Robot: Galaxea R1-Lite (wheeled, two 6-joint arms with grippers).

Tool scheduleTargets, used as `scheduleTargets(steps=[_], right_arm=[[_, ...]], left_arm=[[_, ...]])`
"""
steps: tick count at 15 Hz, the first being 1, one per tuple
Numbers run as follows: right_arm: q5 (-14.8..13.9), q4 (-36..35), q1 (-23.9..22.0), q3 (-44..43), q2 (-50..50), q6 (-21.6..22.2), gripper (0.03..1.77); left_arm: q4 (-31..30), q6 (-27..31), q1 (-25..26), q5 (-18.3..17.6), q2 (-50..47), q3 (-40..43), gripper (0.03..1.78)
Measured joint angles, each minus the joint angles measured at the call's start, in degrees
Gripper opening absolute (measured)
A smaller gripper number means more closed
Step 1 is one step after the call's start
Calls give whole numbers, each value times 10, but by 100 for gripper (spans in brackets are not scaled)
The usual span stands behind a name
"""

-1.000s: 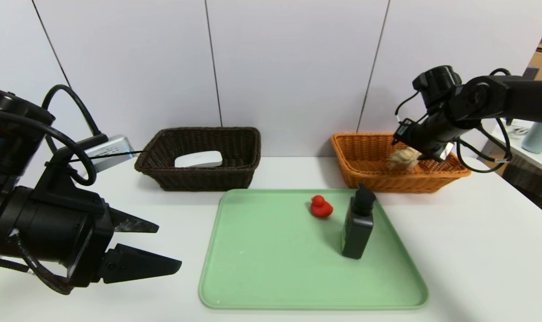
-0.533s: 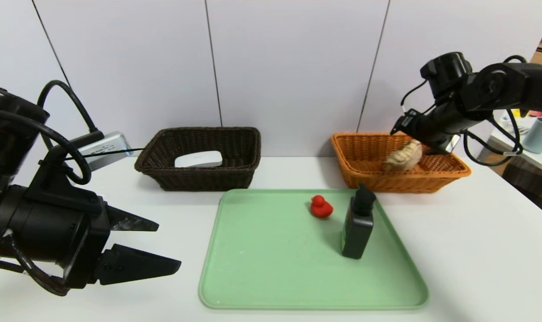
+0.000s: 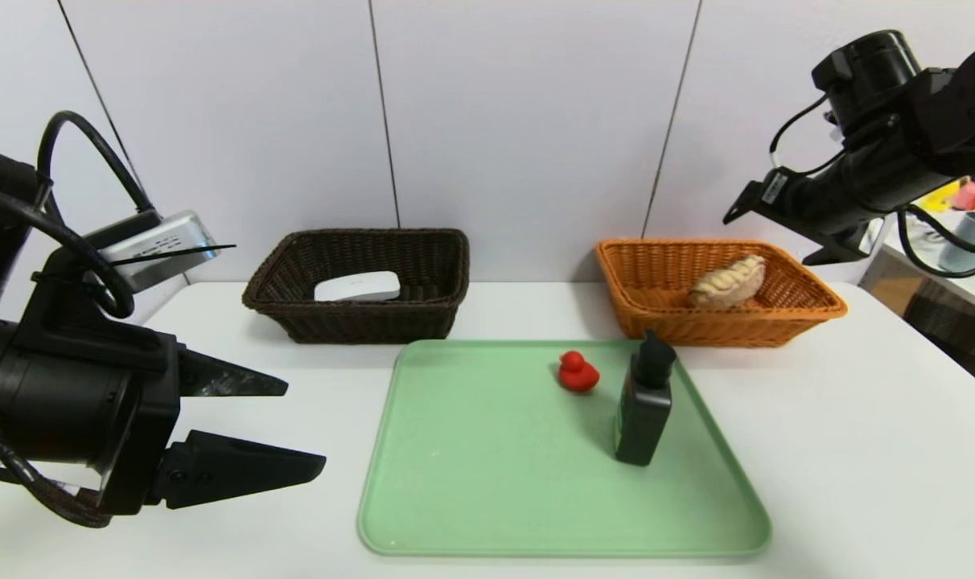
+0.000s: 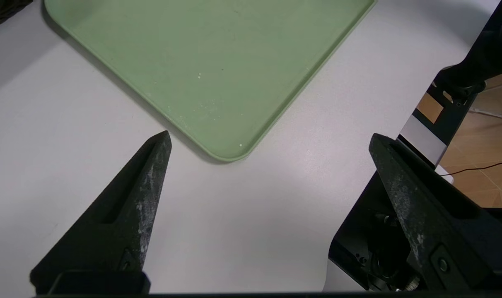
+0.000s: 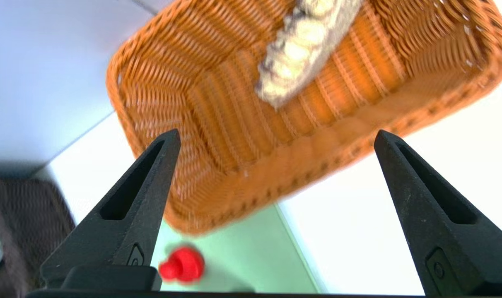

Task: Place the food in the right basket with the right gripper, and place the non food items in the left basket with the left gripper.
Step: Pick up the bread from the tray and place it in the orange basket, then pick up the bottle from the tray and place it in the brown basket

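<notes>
So the food drop looks done: the dumpling-shaped pastry (image 3: 727, 281) sits inside the orange basket (image 3: 809, 310) on the right, and the right gripper (image 3: 781, 229) hangs above that basket with its claw spread wide, nothing in it. The right wrist view confirms it, both fingers well apart with the basket and pastry below them.

Next up should be the left arm's turn. The left gripper (image 3: 294, 426) hovers over the table near the tray's near-left corner, claw wide and empty. What's left on the green tray (image 3: 471, 515) looks like non-food: a red rubber duck (image 3: 577, 372) and a dark pump bottle (image 3: 643, 402), standing upright just beside each other. The left gripper would need to cross most of the tray to reach either. The duck is small and round, so the fingers have to come down square on it; the bottle is tall and could tip if nudged.

Count:
- baskets: two, the orange one and the dark brown basket (image 3: 294, 318)
- in the brown basket: one white flat item (image 3: 357, 286)
- in the orange: one pastry
- on the tray: one duck, one bottle
</notes>
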Motion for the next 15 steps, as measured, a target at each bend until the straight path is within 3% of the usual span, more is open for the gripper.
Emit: scheduleTargets(steps=[5,9,12,15], right_arm=[[55,94,12,6,-88,-43,167],[58,150,38,44,-174,-84,169],[59,172,49,121,-239,-116,169],[59,173,47,199,-293,-117,169]], left_arm=[[-9,-3,0,1,-2,2,169],[-29,-5,-9,2,0,7,169],[-39,-8,-38,2,11,4,169],[-80,-20,-80,6,38,3,169]])
